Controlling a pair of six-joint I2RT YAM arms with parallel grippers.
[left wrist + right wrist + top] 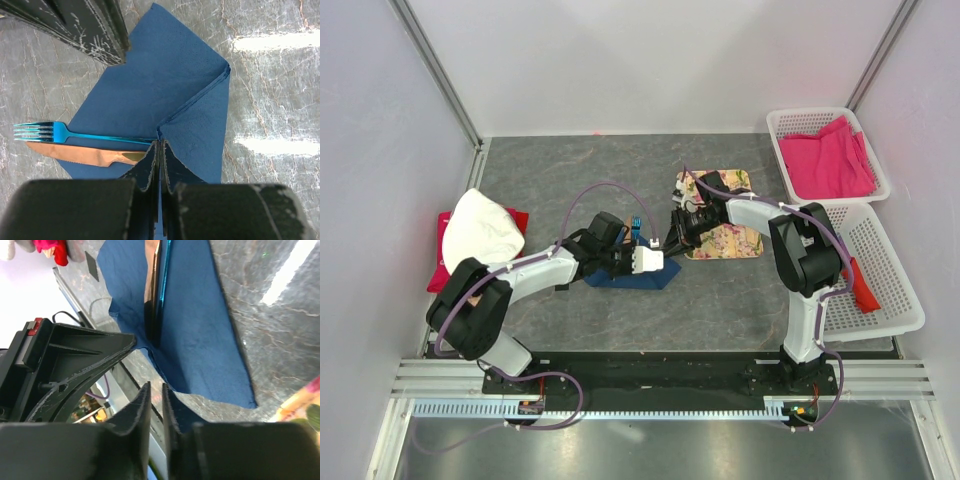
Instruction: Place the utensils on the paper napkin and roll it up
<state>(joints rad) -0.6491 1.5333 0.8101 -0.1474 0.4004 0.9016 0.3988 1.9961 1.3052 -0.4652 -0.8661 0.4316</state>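
Left claw (159, 147) fills the bottom of its wrist view: fingers pressed together, clamped on a lifted fold of the paper napkin (165, 85). A blue sliver shows between the pads.

Napkin: dark blue, lying at the middle of the grey marbled surface (550, 180). One flap is folded over, its crease running straight up to the left claw's tips.

Utensils: two, side by side and touching, resting on the napkin.
- Fork (55, 132): bright blue, its tines reaching past the napkin's edge over bare surface, its handle end meeting the left claw's fingertips.
- Knife (95, 155): copper-toned, lying along the fork, its tip also past the napkin's edge.

Right claw (156, 390): fingers nearly together with a narrow slot between them and nothing seen in it. It is just beside the napkin's edge, facing the left claw, with the utensils pointing away from it in its wrist view.

Farther out:
- Floral mat (735, 240): right of the napkin, partly under the right arm.
- Two white baskets stand along the surface's right edge. The far basket (785, 125) holds a pink cloth (825, 160). The near basket (900, 300) holds a red item (863, 285), too small to name.
- White cloth (485, 228): bunched at the left edge, lying on something red (445, 225).
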